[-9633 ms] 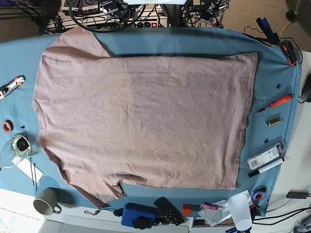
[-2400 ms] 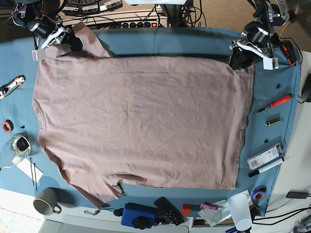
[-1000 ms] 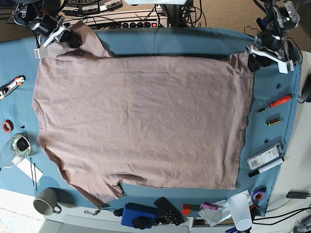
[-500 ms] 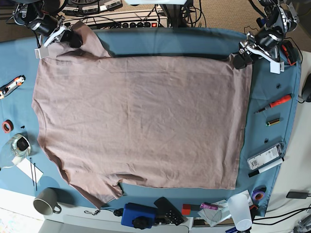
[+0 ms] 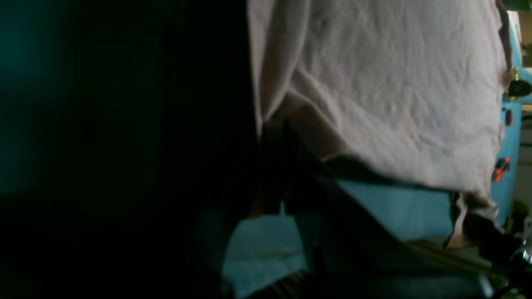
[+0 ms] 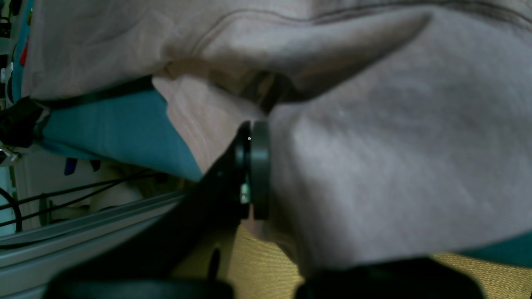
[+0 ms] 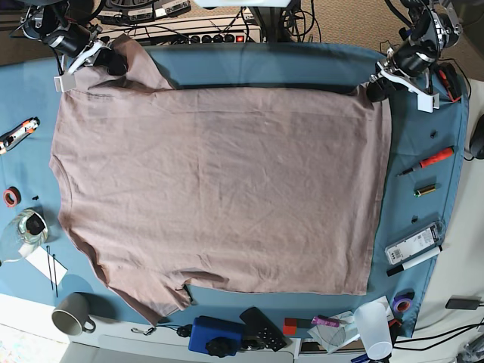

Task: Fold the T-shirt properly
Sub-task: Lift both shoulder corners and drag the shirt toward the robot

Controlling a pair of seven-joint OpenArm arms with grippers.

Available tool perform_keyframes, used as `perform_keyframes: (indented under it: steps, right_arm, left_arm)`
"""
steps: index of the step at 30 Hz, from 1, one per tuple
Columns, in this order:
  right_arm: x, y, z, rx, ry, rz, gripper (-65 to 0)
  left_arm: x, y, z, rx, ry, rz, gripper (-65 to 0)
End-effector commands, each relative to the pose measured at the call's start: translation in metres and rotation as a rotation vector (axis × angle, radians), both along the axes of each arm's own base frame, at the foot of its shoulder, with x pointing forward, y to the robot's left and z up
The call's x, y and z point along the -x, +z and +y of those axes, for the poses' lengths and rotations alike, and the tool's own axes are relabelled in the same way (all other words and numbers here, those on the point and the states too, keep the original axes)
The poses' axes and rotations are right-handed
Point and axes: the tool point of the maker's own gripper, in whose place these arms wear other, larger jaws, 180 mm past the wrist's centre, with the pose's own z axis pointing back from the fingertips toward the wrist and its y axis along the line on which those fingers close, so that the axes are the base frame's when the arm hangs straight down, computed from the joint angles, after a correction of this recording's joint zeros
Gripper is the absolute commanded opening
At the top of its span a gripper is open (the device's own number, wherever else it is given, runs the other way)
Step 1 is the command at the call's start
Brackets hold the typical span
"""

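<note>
The mauve T-shirt (image 7: 219,189) lies spread flat on the teal tablecloth (image 7: 265,64), collar side to the left. At the far left, my right gripper (image 7: 115,65) is shut on the upper sleeve. In the right wrist view its dark fingers (image 6: 253,166) pinch a bunched fold of the T-shirt (image 6: 395,145). At the far right, my left gripper (image 7: 376,91) is shut on the shirt's far hem corner. The left wrist view shows that corner of the T-shirt (image 5: 395,104) drawn up between the dark fingers (image 5: 272,166).
Along the right edge lie an orange screwdriver (image 7: 435,159), a small battery (image 7: 425,190) and a marker with a clear box (image 7: 414,243). At the left are a cutter (image 7: 19,132), a tape roll (image 7: 10,197) and a jar (image 7: 29,225). At the front are a mug (image 7: 72,313), a blue box (image 7: 215,335) and a white cup (image 7: 373,325).
My left gripper moved onto the far hem corner and closed on it, lifting that corner slightly. The right gripper moved to the sleeve and closed on it.
</note>
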Motion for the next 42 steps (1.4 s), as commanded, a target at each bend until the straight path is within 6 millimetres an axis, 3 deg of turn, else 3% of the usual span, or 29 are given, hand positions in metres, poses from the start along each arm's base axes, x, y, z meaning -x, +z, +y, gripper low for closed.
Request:
perform_keyframes:
  steps: [1, 4, 8, 12, 19, 24, 42]
  right_arm:
    - [0.006, -0.001, -0.008, 0.030, 0.007, 0.031, -65.0]
    - [0.005, 0.016, -0.012, 0.006, -0.008, -0.031, -65.0]
    - [0.005, 0.041, -0.033, 0.076, -0.046, -0.083, -65.0]
    - [0.016, 0.055, -0.047, 0.143, -0.053, -0.084, -65.0]
    - [0.051, 0.061, -0.033, 0.122, 0.003, -0.009, -65.0]
    - [0.061, 0.065, -0.030, 0.109, 0.008, 0.006, -65.0]
    - [0.006, 0.071, -0.044, 0.204, -0.011, -0.126, -65.0]
  left_arm:
    - [0.014, -0.006, 0.003, -0.027, -0.023, 0.068, -65.0]
    - [0.015, 0.001, 0.013, -0.054, -0.009, 0.059, -65.0]
    - [0.020, 0.012, 0.032, -0.104, 0.031, 0.046, -65.0]
    - [0.033, 0.020, 0.046, -0.126, 0.066, 0.049, -65.0]
    - [0.064, 0.022, 0.053, -0.131, 0.078, 0.107, -65.0]
    - [0.086, 0.028, 0.066, -0.148, 0.113, 0.136, -65.0]
    - [0.069, 0.040, 0.075, -0.143, 0.155, 0.054, -65.0]
